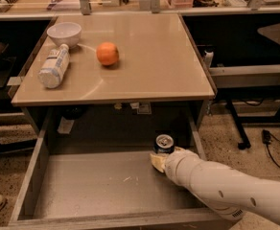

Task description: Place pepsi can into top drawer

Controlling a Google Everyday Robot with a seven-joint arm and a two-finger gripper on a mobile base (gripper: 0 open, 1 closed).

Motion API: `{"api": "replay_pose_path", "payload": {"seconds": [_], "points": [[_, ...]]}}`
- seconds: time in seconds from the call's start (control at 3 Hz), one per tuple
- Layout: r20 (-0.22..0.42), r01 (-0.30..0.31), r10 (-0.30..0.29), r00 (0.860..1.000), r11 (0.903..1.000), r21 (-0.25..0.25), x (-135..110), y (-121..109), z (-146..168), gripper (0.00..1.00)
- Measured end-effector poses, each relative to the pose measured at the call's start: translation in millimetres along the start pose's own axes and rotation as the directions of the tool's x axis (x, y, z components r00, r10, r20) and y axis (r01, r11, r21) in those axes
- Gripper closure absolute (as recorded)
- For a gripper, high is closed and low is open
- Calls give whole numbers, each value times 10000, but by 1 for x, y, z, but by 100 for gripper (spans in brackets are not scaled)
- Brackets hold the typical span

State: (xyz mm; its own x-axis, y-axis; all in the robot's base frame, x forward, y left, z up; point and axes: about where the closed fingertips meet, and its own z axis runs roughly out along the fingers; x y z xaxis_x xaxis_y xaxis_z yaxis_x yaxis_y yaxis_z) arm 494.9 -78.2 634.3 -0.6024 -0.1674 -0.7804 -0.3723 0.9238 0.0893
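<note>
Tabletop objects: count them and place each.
3: white bowl back left, bottle lying before it, orange to their right. The hand is low in the top drawer by the pepsi can.

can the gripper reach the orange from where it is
Probably not directly: the gripper is low in the open drawer beside the can, and the orange sits up on the tabletop; the arm must lift out first.

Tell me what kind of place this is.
Likely a lab or office workspace: plain worktable with an open top drawer, cable on speckled floor, cluttered bench behind. The gripper sits inside the drawer beside the pepsi can.
</note>
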Motion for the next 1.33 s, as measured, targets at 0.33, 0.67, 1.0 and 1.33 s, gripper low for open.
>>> {"api": "replay_pose_path", "payload": {"seconds": [0.33, 0.67, 1.0, 1.33], "points": [[-2, -115, 115, 9999, 9999, 21, 4, 0, 2, 100], [-17, -182, 182, 9998, 9998, 20, 5, 1, 1, 100], [-17, -181, 181, 9998, 9998, 20, 5, 1, 1, 81], [-17, -181, 181, 9998, 9998, 20, 5, 1, 1, 57]]}}
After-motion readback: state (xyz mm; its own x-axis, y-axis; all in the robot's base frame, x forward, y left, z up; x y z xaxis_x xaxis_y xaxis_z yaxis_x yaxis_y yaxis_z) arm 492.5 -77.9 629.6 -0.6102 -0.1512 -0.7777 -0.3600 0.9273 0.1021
